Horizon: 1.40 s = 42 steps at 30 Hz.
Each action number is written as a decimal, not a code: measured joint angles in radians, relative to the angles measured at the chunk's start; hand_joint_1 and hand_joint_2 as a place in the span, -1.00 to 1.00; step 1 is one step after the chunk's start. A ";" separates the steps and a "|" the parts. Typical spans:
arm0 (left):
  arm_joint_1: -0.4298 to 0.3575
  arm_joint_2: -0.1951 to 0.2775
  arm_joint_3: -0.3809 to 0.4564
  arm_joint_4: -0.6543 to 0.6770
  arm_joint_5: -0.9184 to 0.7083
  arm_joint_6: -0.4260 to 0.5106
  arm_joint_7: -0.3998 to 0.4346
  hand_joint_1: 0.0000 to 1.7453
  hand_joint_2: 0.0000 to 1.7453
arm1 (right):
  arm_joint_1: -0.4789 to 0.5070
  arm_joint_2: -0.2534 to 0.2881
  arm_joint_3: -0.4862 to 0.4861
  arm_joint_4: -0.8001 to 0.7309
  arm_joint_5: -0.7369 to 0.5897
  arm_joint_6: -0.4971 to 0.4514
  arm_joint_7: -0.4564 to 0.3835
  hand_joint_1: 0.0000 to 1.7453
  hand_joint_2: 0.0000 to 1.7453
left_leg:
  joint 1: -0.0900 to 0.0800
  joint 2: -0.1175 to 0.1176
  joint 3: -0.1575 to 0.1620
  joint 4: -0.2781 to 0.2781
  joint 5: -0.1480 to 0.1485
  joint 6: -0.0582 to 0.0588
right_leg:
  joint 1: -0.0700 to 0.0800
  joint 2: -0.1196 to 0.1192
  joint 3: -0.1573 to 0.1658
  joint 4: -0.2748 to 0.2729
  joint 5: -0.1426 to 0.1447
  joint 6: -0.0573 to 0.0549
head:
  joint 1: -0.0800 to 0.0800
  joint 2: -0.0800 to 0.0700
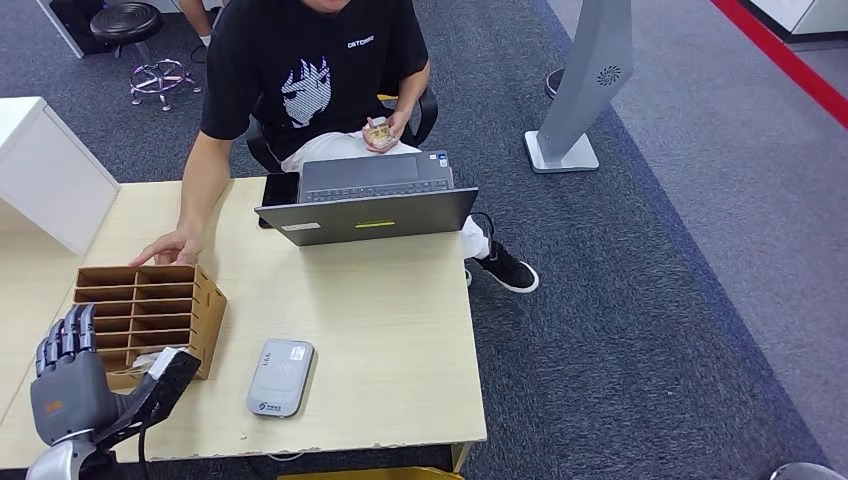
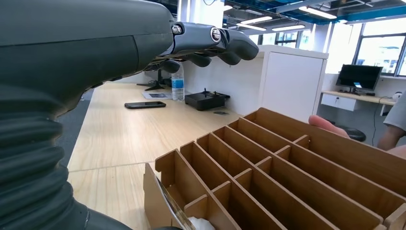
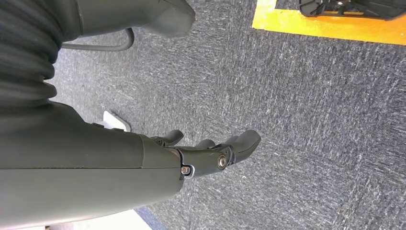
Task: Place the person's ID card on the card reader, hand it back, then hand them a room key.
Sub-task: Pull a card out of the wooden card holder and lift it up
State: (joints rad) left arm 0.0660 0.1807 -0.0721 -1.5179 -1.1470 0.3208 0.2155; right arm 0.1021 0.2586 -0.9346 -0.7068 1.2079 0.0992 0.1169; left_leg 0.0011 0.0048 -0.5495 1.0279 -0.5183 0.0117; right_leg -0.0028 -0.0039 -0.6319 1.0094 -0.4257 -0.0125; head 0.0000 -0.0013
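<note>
The grey card reader (image 1: 281, 377) lies flat near the table's front edge. Left of it stands a wooden slotted organizer (image 1: 150, 310), with something white (image 1: 148, 361) in its nearest slot. My left hand (image 1: 75, 385) hovers at the organizer's near left corner, fingers stretched out, thumb apart, holding nothing. In the left wrist view its fingers (image 2: 210, 43) reach above the organizer (image 2: 287, 177). My right hand (image 3: 210, 155) hangs over the carpet, loose and empty. The seated person holds a small pale object (image 1: 379, 132) in their lap; I cannot tell whether it is a card.
An open laptop (image 1: 370, 205) stands at the table's far edge before the person. Their other hand (image 1: 170, 247) rests on the table against the organizer's far side. A white cabinet (image 1: 45, 170) stands at far left. A grey floor stand (image 1: 580, 90) rises to the right.
</note>
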 joint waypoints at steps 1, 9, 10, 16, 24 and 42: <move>0.000 0.000 0.000 0.000 0.002 -0.005 0.000 -1.00 1.00 | 0.000 0.000 0.000 -0.001 -0.004 0.000 0.001 -1.00 1.00 | 0.000 0.000 0.000 0.000 0.000 0.000 | 0.000 0.000 0.000 0.000 0.000 0.000 | 0.000 0.000; 0.010 -0.006 0.000 0.008 0.030 -0.007 0.001 -1.00 1.00 | 0.004 0.001 0.014 -0.023 -0.075 0.000 0.020 -1.00 1.00 | 0.000 0.000 0.000 0.000 0.000 0.000 | 0.000 0.000 0.000 0.000 0.000 0.000 | 0.000 0.000; 0.011 -0.007 0.000 0.009 0.033 -0.006 0.001 -1.00 1.00 | 0.005 0.001 0.019 -0.027 -0.086 0.000 0.025 -1.00 1.00 | 0.000 0.000 0.000 0.000 0.000 0.000 | 0.000 0.000 0.000 0.000 0.000 0.000 | 0.000 0.000; 0.015 -0.013 0.000 0.026 0.045 -0.007 0.002 -1.00 1.00 | 0.008 0.001 0.044 -0.051 -0.123 0.000 0.041 -1.00 1.00 | 0.000 0.000 0.000 0.000 0.000 0.000 | 0.000 0.000 -0.001 0.000 0.000 0.000 | 0.000 0.000; 0.016 -0.018 0.000 0.041 0.045 -0.007 0.003 -1.00 1.00 | 0.008 0.001 0.059 -0.061 -0.126 0.000 0.042 -1.00 1.00 | 0.000 0.000 0.000 0.000 0.000 0.000 | 0.000 0.001 -0.001 0.000 0.000 0.000 | 0.000 0.000; 0.015 -0.027 0.000 0.061 0.060 -0.003 0.003 -1.00 1.00 | 0.037 0.001 0.108 -0.095 -0.183 0.000 0.071 -1.00 1.00 | 0.000 0.001 0.000 0.000 0.000 0.000 | 0.000 0.002 -0.001 0.000 0.000 0.000 | 0.000 0.000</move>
State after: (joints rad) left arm 0.0809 0.1534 -0.0725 -1.4565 -1.0868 0.3176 0.2182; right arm 0.1389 0.2594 -0.8262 -0.8022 1.0247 0.0995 0.1879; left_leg 0.0008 0.0059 -0.5496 1.0279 -0.5183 0.0116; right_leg -0.0028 -0.0024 -0.6329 1.0093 -0.4257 -0.0125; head 0.0000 -0.0011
